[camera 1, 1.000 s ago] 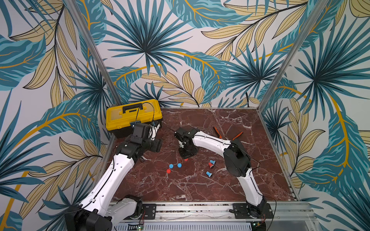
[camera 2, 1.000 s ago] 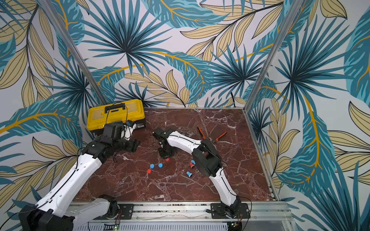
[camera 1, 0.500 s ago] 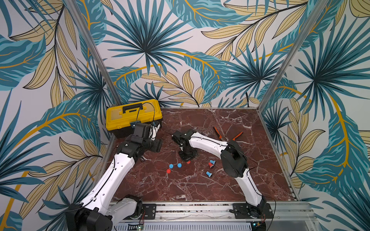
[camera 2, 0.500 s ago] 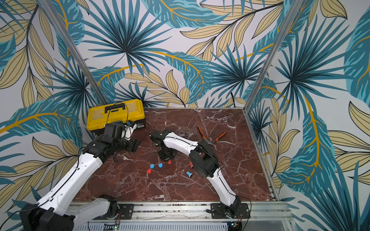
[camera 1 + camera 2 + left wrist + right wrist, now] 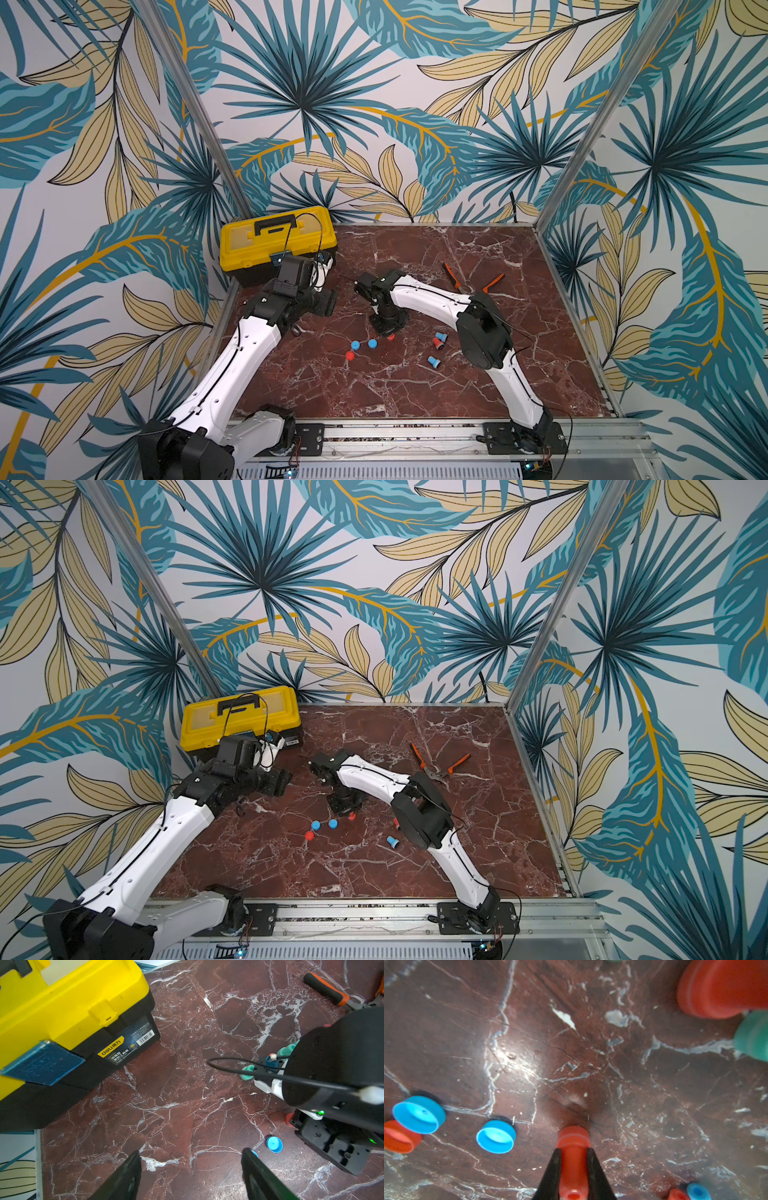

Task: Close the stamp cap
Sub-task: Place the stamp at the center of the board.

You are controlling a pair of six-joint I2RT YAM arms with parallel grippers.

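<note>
Now | right gripper: pinching red stamp, its wide end poking past the fingertips toward the marble table | nearest blue cap: lying beside stamp, apart | red cap: farther that side | left gripper: spread wide above the table, near yellow toolbox

The toolbox sits in the back left corner of the table. The pliers lie at the back, right of centre. Three caps lie close together mid-table. One stamp is in the right gripper, just right of the caps. Other stamps lie further right, in front of the pliers.
</note>
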